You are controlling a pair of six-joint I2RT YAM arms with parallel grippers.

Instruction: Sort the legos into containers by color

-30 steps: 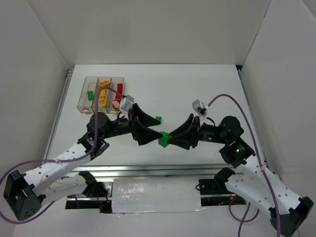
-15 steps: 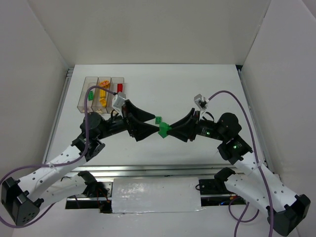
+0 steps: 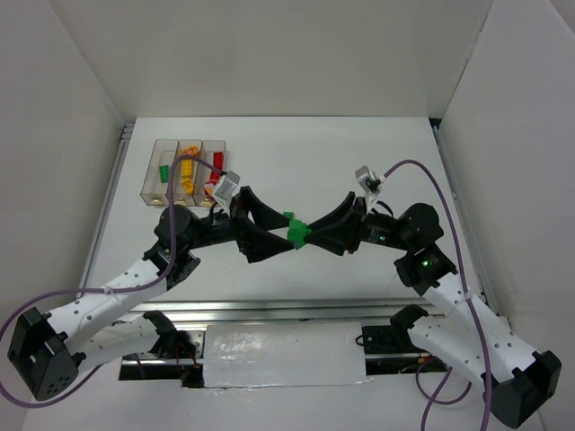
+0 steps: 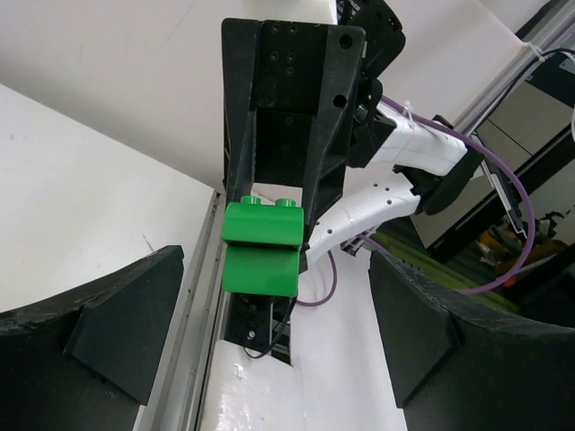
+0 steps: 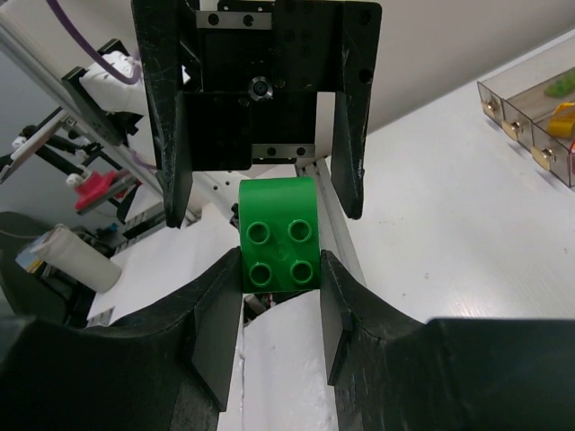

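Note:
My right gripper (image 3: 304, 233) is shut on a green studded lego (image 3: 296, 232) and holds it above the table's middle; its pads clamp the brick's sides in the right wrist view (image 5: 279, 235). My left gripper (image 3: 280, 232) is open and faces it, its fingertips just short of the brick. In the left wrist view the brick (image 4: 260, 247) hangs between and beyond my wide-open fingers (image 4: 126, 328). A second green lego (image 3: 288, 216) lies on the table under the left gripper's far finger. The three joined clear containers (image 3: 189, 144) at far left hold a green, yellow and red legos.
White walls enclose the table on three sides. A metal rail runs along the near edge (image 3: 269, 310). The containers also show at the right of the right wrist view (image 5: 530, 90). Purple cables loop over both arms.
My right gripper has carried the green lego away from the near edge and slightly higher. My left gripper has stayed open and now faces the brick head-on.

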